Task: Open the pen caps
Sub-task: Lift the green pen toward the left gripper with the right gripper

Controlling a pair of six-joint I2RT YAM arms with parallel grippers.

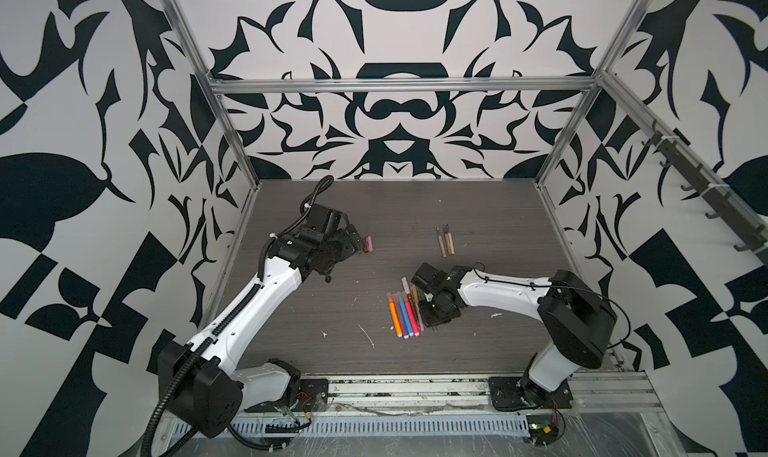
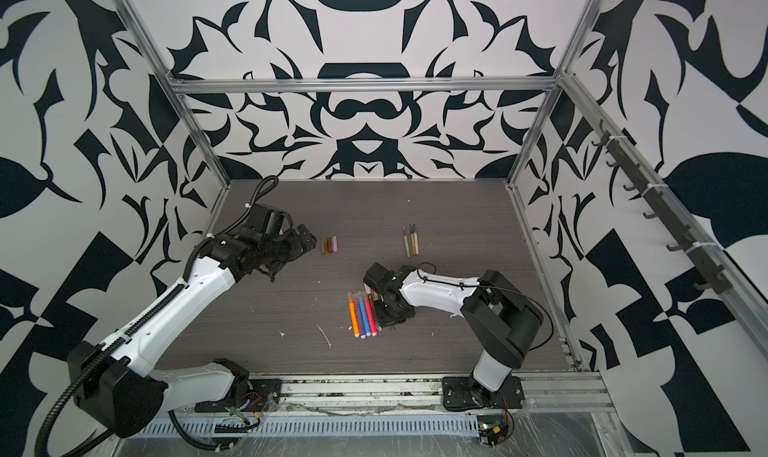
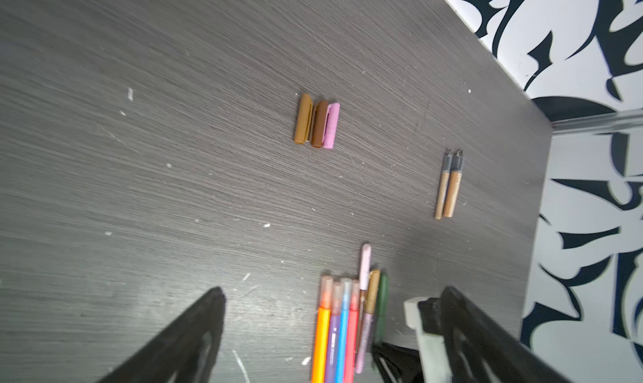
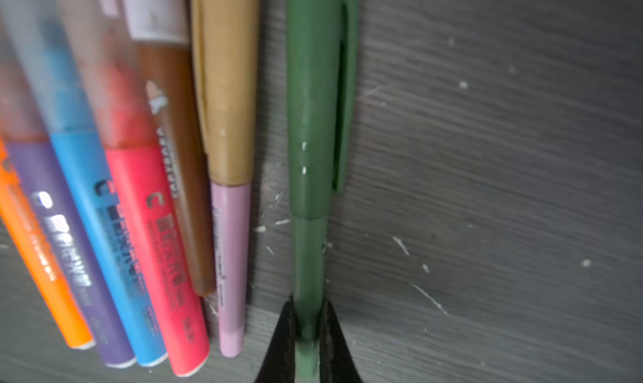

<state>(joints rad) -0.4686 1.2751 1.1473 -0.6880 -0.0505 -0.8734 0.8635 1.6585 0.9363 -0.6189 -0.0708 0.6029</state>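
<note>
A row of capped pens (image 1: pixel 401 313) (image 2: pixel 362 313) lies mid-table: orange, purple, blue and red ones with translucent caps, a brown one and a lilac one (image 4: pixel 231 259) with a tan cap (image 4: pixel 226 85). Beside them lies the green pen (image 4: pixel 308 252) with its green cap (image 4: pixel 313 102) on. My right gripper (image 4: pixel 308 306) (image 1: pixel 423 308) is shut on the green barrel near its tail. Three loose pen caps (image 3: pixel 316 123) (image 2: pixel 328 246), tan, brown and pink, lie side by side further back. My left gripper (image 3: pixel 332 294) (image 1: pixel 353 239) hovers open just left of them, holding nothing.
Two uncapped tan pens (image 1: pixel 444 243) (image 3: pixel 449 186) lie side by side toward the back right of the grey table (image 1: pixel 478 210). White scuffs and flecks (image 1: pixel 368 336) mark the front. Metal frame posts and patterned walls close in the table's sides and back.
</note>
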